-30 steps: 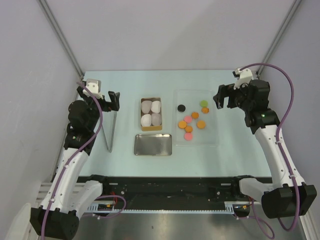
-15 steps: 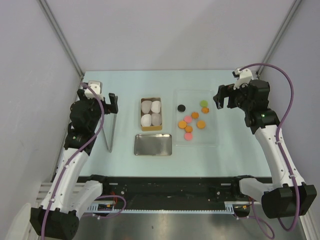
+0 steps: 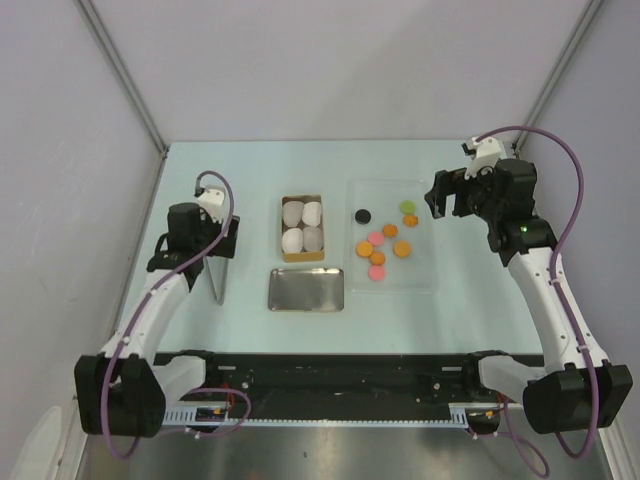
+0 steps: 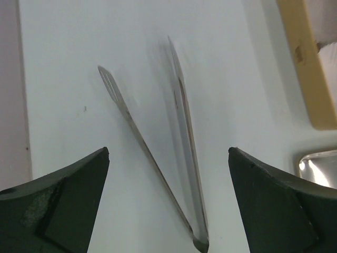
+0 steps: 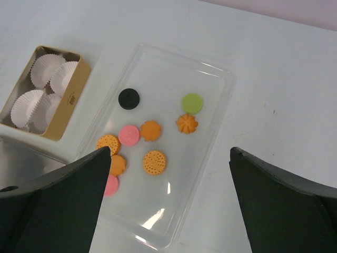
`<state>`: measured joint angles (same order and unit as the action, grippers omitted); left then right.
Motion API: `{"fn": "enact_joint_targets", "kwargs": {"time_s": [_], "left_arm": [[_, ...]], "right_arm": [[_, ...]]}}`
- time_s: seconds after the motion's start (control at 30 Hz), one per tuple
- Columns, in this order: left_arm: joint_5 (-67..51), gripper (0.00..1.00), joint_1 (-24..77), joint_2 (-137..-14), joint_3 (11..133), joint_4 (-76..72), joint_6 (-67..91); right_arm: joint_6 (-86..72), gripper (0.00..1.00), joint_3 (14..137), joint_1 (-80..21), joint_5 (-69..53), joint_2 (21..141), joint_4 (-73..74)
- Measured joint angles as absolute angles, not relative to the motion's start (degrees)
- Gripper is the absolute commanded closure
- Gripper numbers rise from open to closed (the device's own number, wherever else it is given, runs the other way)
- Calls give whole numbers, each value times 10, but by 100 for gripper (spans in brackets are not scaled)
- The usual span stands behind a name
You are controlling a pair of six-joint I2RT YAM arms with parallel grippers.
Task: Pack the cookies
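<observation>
The cookies lie in a clear plastic tray right of centre: several orange, two pink, one green and one black. My right gripper is open and empty, hovering high above the tray's right side; in the right wrist view the orange cookie and the tray lie below it. My left gripper is open and empty, low over metal tongs on the table. In the left wrist view the gripper straddles the tongs without touching them.
A gold cardboard box with several white paper cups stands at centre; it also shows in the right wrist view. A shiny metal tin lid lies in front of it and shows in the left wrist view. Walls close in on both sides.
My left arm has swung forward and down, bringing its open gripper over the tongs. The right arm, the tray and the cookies have not moved.
</observation>
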<state>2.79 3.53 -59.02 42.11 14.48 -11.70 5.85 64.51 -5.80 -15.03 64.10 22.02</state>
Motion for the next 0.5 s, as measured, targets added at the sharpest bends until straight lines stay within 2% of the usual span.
{"fn": "enact_joint_targets", "kwargs": {"time_s": [0.5], "left_arm": [[8,0,-32,-784,436,177,-119]], "right_arm": [[59,0,645,-65,-160,661,221]]}}
